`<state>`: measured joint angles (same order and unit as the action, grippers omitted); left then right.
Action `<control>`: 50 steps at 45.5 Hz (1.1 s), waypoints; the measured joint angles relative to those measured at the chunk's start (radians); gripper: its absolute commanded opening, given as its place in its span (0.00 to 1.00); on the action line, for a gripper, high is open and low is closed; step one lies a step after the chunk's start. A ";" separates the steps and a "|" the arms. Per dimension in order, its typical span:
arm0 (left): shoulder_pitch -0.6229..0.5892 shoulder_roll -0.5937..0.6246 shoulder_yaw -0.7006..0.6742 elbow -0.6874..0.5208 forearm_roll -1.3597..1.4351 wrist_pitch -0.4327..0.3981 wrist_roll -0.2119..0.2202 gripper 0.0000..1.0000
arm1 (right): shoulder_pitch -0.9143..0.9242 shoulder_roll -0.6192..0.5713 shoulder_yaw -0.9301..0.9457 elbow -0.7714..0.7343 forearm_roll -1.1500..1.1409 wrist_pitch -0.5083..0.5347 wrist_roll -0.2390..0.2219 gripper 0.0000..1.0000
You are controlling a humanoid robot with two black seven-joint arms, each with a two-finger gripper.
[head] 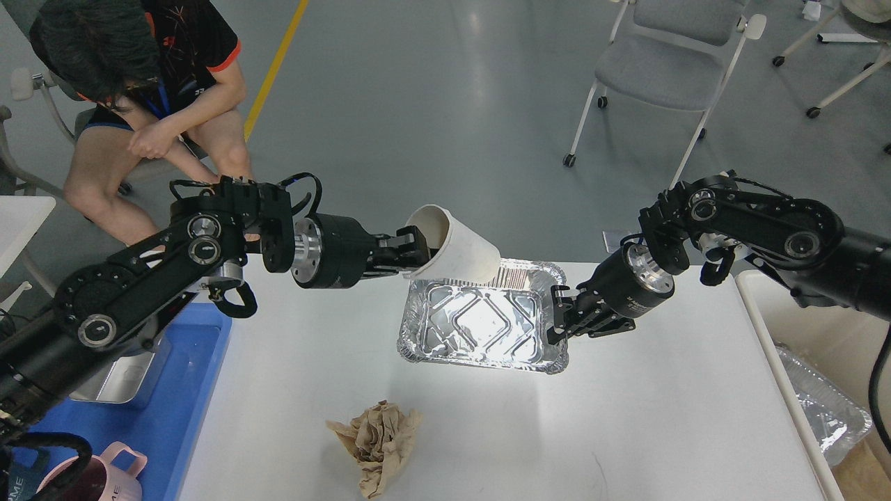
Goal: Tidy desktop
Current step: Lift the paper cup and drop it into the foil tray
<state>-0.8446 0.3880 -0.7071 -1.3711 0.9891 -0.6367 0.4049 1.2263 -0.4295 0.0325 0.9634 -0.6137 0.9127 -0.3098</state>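
Left gripper (415, 252) pinching the rim of a tipped paper cup (456, 247) over the foil tray (480, 321)

Right gripper (561, 321) is clamped on the tray's right rim, holding it up above the desktop (626, 417) — my read is the cup is to be emptied or dropped in here. I'd keep the cup mouth over the tray's middle and the right arm steady so the light foil doesn't tilt. Crumpled brown paper (379, 435) lies nearer on the desktop — the cream bin (766, 306) at the right edge looks like its spot.
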 measured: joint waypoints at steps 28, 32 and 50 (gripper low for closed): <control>0.063 -0.092 0.006 0.092 0.090 0.062 0.000 0.97 | -0.008 0.000 0.001 0.005 0.000 -0.008 0.000 0.00; 0.058 -0.047 -0.001 0.050 0.085 0.059 0.000 0.97 | -0.010 -0.001 0.001 0.005 0.000 -0.008 0.000 0.00; 0.163 0.359 -0.059 -0.299 0.003 0.052 -0.015 0.97 | -0.014 0.000 0.001 0.005 0.000 -0.008 0.000 0.00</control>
<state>-0.6815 0.7475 -0.7657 -1.6701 0.9919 -0.5849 0.3902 1.2118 -0.4298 0.0338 0.9680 -0.6134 0.9050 -0.3096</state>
